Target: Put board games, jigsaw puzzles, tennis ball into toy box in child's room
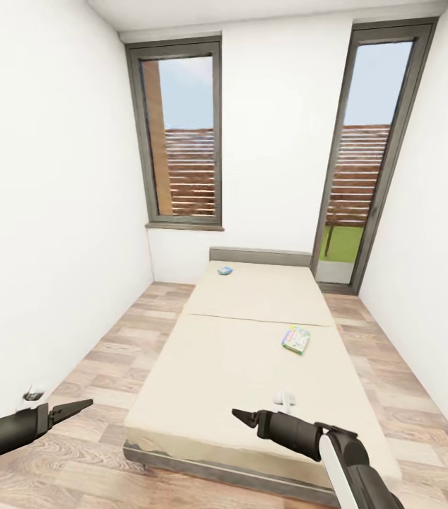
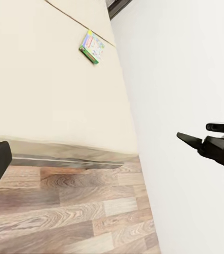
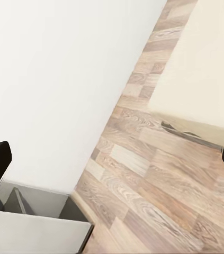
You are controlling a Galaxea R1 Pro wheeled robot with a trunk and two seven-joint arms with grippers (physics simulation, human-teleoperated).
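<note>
Ahead, bed, green-edged board game atop

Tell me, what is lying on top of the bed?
On the bed lie a pale green-edged board game toward its right side and a small blue thing near the headboard, too small to identify. Nothing covers the mattress top; what is under the bed is hidden.

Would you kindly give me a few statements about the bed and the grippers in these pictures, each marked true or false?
1. A pale green-edged board game lies on the bed. True.
2. The right gripper holds the board game. False: it is empty, apart from it.
3. A small blue item lies near the grey headboard. True.
4. The left gripper hangs over the mattress. False: it is over the wooden floor.
</note>
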